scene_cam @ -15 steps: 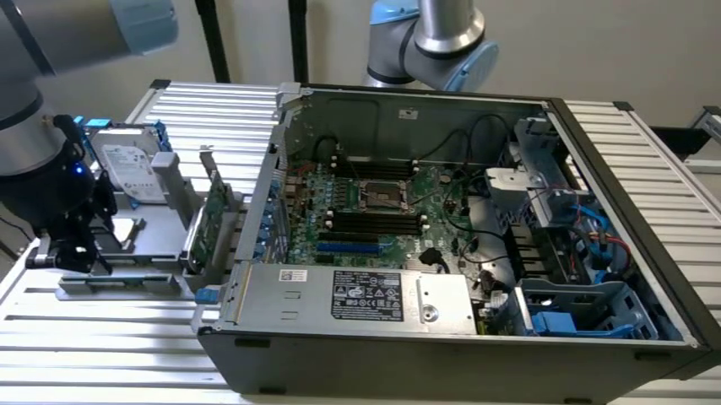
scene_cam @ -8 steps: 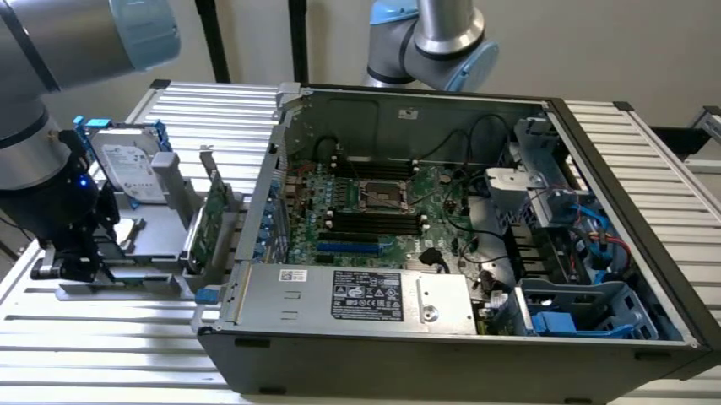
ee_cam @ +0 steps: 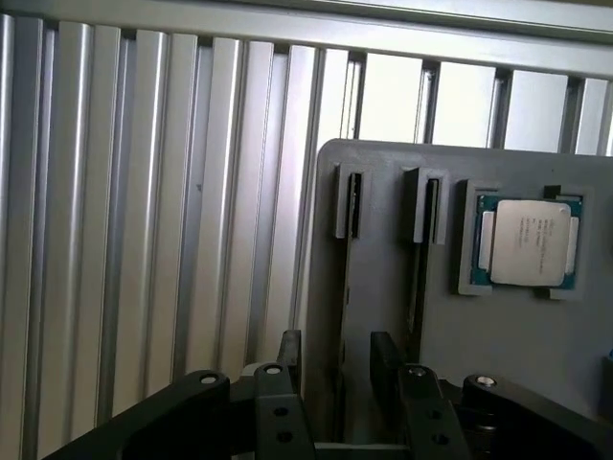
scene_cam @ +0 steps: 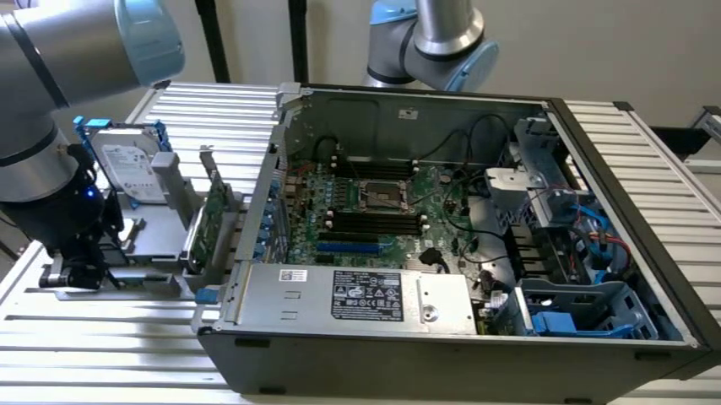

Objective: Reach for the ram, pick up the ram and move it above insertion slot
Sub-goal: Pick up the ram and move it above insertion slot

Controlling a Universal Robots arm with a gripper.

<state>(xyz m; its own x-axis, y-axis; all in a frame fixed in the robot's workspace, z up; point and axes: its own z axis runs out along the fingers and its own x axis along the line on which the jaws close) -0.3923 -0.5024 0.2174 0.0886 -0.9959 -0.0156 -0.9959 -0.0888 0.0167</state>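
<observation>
While our gripper (ee_cam: pixel 337 364) hangs with fingers spread over the holder (ee_cam: pixel 498 335), we see the ram (ee_cam: pixel 353 206) edge-on in the holder's slot, a processor (ee_cam: pixel 527 241) seated nearby.

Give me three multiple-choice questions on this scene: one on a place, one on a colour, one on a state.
1. Where is the hard drive relative to the case?
A. Inside it
B. Outside it, on the exterior view's left
C. On top of its power supply

2. What colour is the tray that holds the processor?
A. Red
B. Yellow
C. Gray

3. What state is the gripper in?
A. Open
B. Shut on the processor
C. Shut on the hard drive

Answers:
1. B, since the drive stands beyond the case's wall on that side.
2. C, since the tray's bare surface around the processor is plain gray.
3. A, since the fingers stand apart, with tray showing between them.
</observation>
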